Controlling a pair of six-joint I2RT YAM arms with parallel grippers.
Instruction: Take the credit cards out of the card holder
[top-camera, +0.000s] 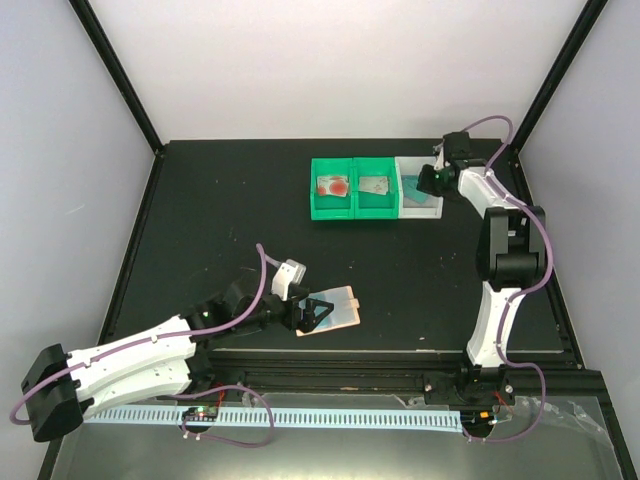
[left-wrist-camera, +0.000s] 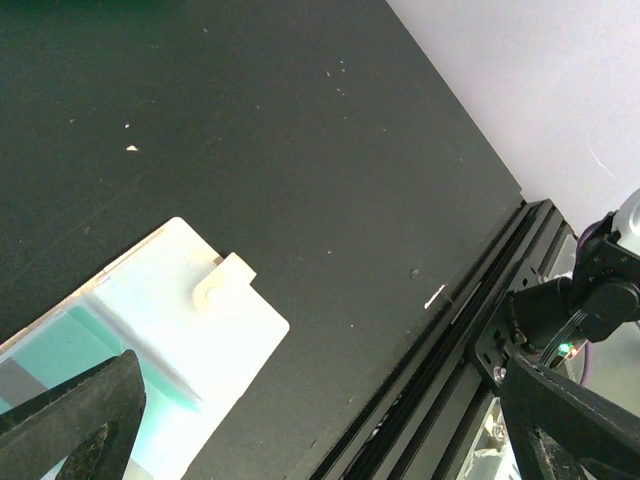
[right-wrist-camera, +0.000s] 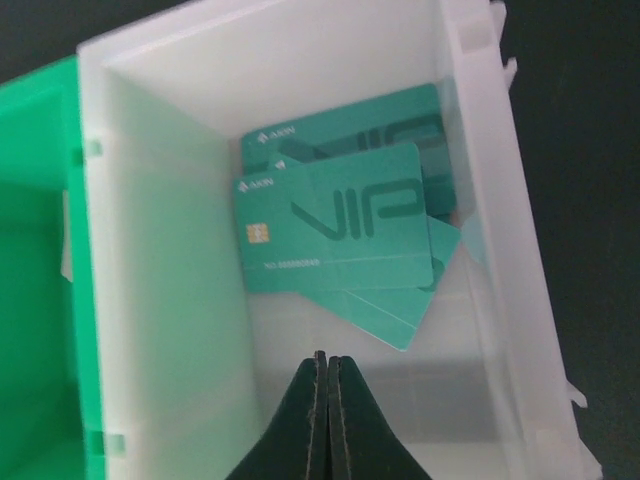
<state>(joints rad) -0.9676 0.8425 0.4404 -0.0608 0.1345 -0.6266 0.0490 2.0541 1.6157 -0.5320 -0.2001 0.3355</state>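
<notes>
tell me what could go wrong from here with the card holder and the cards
1. The flat peach-orange card holder lies close to the black front rail, with the open left gripper over one end. A nudge might slide it towards that edge.
2. The teal VIP credit cards lie loosely fanned in the white plastic bin. The shut right gripper sits just above them and could knock one askew if it dips.
</notes>
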